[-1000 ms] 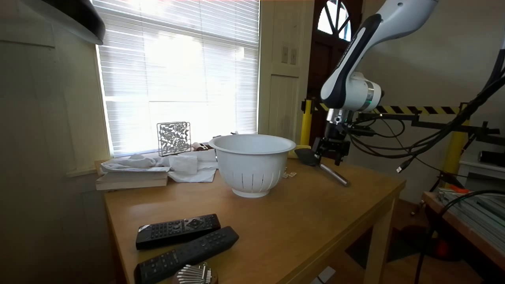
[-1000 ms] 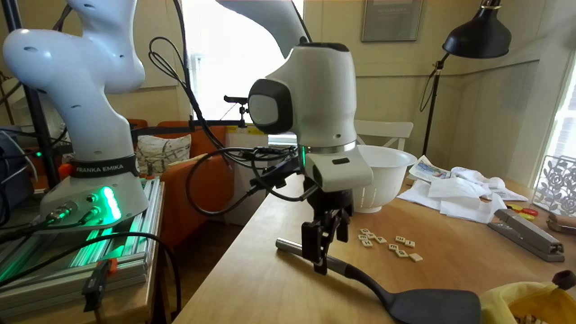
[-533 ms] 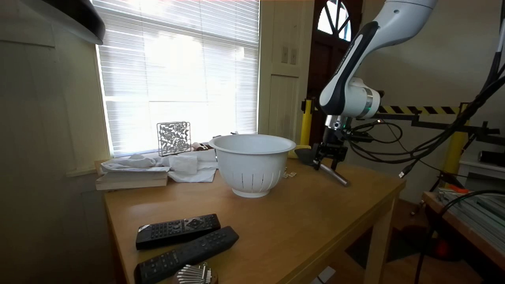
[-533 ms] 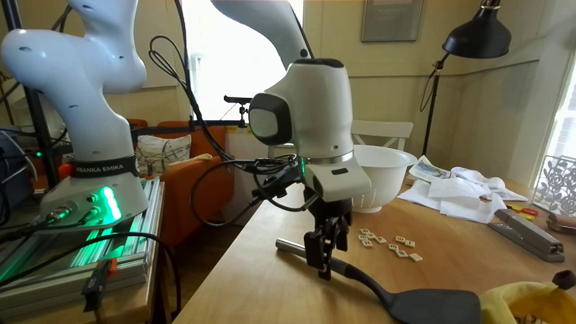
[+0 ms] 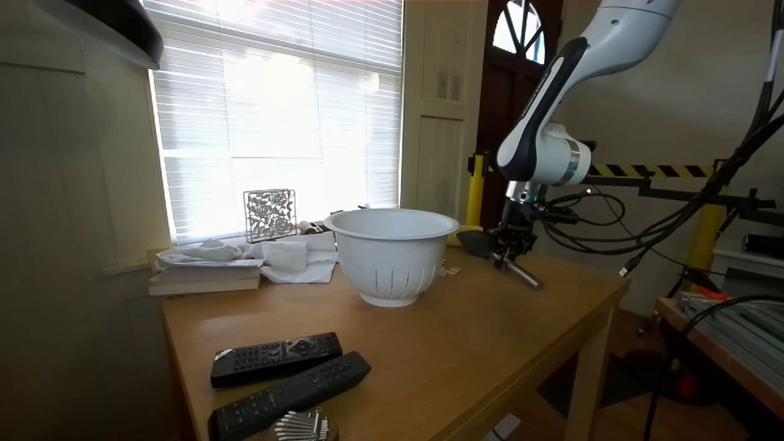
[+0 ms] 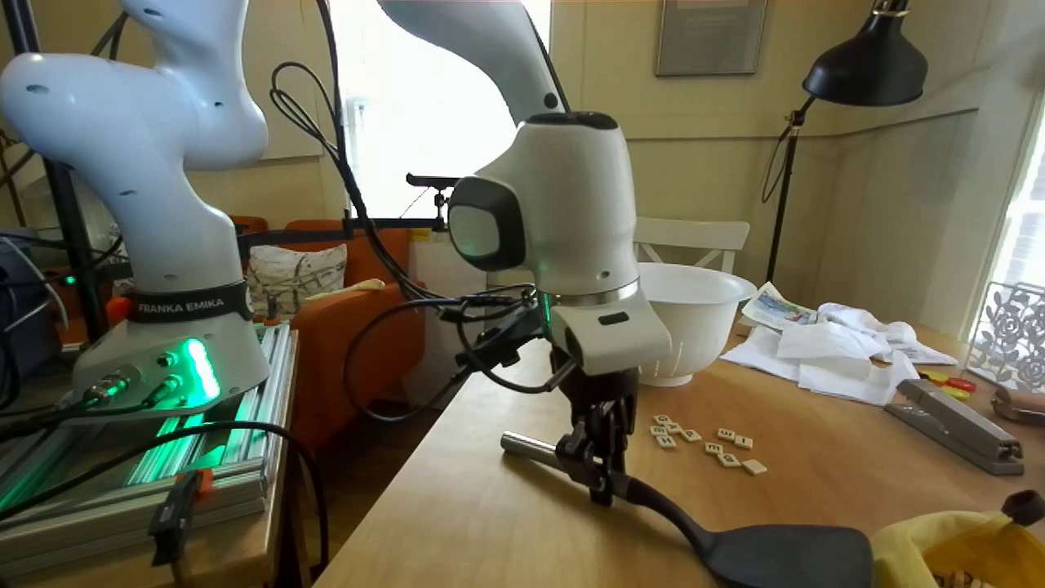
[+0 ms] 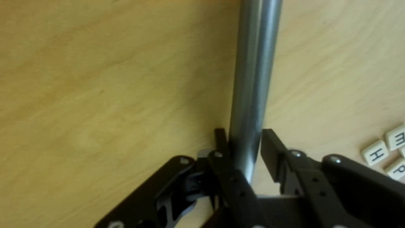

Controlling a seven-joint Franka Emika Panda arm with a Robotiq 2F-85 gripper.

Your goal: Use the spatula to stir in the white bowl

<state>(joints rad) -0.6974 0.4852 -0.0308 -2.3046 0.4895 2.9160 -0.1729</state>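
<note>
On tbl (image 6: 457,523), blk/slvr spatula (image 6: 755,550)

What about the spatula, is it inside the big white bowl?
No, in an exterior view the spatula lies on the table, outside the white bowl.

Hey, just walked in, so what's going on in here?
A robot arm is closing its gripper around the silvery handle of a spatula that lies on the table. The white bowl stands apart from it on the same table. The spatula isn't in the bowl yet.
</note>
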